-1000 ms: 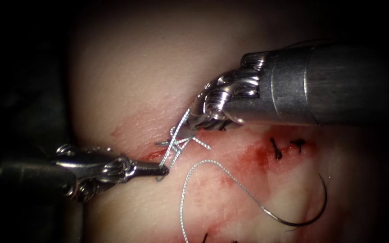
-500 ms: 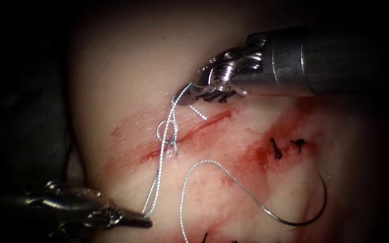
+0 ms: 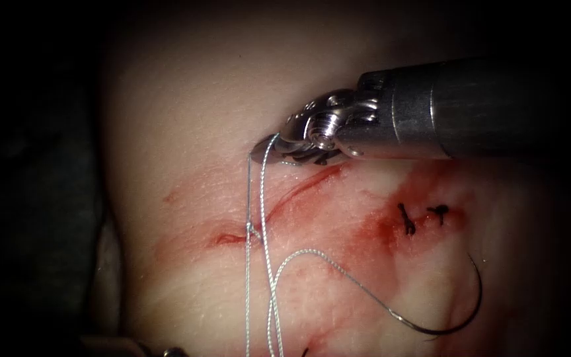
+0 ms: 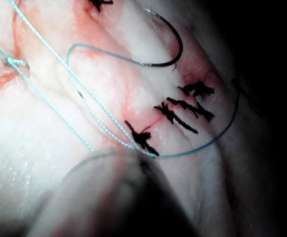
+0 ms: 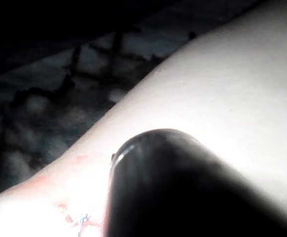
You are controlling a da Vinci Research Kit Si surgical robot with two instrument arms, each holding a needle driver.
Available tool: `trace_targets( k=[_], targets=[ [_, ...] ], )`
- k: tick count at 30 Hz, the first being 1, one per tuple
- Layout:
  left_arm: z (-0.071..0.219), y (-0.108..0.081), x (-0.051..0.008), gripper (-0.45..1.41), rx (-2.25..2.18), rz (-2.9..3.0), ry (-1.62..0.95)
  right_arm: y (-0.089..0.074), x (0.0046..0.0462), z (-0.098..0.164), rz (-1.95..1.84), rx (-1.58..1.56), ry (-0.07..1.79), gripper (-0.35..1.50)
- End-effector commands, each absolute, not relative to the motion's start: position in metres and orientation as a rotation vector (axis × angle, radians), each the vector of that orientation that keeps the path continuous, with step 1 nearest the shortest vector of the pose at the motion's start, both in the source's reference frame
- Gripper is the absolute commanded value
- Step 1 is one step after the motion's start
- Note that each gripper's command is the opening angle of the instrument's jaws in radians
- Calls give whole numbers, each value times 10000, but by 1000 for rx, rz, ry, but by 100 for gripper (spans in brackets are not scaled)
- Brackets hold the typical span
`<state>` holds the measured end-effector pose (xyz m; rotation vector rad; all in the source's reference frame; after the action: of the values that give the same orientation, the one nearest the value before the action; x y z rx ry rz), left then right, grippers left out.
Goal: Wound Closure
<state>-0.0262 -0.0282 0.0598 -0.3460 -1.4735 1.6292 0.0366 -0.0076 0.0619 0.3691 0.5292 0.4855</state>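
My right tool [image 3: 267, 147] reaches in from the right, above the cut [image 3: 299, 185], with its jaws shut on the thread [image 3: 259, 192]. Two taut strands run from it down past a small knot [image 3: 252, 230] on the cut to the lower edge. My left tool [image 3: 165, 352] barely shows at that edge, and its blurred shaft [image 4: 118, 197] meets the strands, so it holds the thread. The curved needle [image 3: 460, 318] lies free on the tissue to the right of the cut, held by neither tool. Its thread [image 3: 305, 252] arcs back toward the knot. The needle [image 4: 173, 54] and knot [image 4: 10, 61] also show on the tissue.
Dark finished stitches [image 3: 404, 221] sit to the right on red-stained tissue, and several more stitches [image 4: 192, 111] appear close up. Red fluid [image 3: 371, 225] spreads around the cut. The right shaft [image 5: 183, 187] hangs over pale tissue [image 5: 222, 89].
The left tool has pulled its thread end down and out past the lower edge. The open loop over the cut has drawn down into a small knot. The right tool kept its end, rising slightly.
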Motion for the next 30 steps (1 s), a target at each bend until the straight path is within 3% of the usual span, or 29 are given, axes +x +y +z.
trace_targets(
  k=[1, 30],
  targets=[
    [607, -291, -268, -45, -331, 1629, -1481, -75, 374, 627, 483, 365, 534, -35],
    [611, -269, -280, -45, -417, 1612, -1488, -60, 351, 636, 510, 374, 490, -35]
  ],
)
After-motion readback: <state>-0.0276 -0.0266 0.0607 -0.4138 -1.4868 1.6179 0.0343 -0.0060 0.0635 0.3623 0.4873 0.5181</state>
